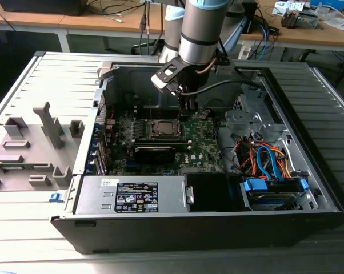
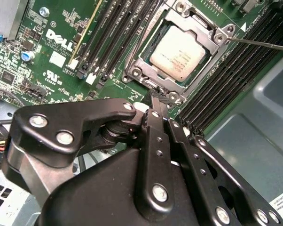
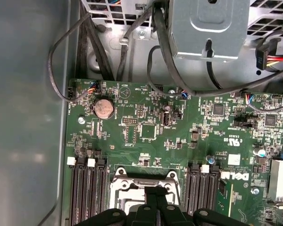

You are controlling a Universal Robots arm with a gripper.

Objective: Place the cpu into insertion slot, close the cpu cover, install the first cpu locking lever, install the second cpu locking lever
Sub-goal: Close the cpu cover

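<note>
The cpu (image 2: 179, 52), a pale silver square, lies in the insertion slot (image 1: 163, 129) on the green motherboard. The cpu cover (image 2: 208, 59), a silver frame with a cut-out centre, lies down around the chip. A thin locking lever (image 2: 259, 43) stands up from one corner of the frame. My gripper (image 2: 156, 96) is shut, its black fingertips together and above and beside the socket, not touching the frame's rim. In the first wrist view the gripper (image 3: 156, 192) sits over the insertion slot (image 3: 132, 188). In the exterior view the gripper (image 1: 187, 111) hangs just right of the slot.
Black memory slots (image 2: 113, 37) flank the socket on both sides. A grey power supply box (image 1: 132, 195) lies along the case's near side, and drive cables (image 1: 269, 160) bunch on the exterior view's right. A grey fixture tray (image 1: 29, 148) sits outside the case on the left.
</note>
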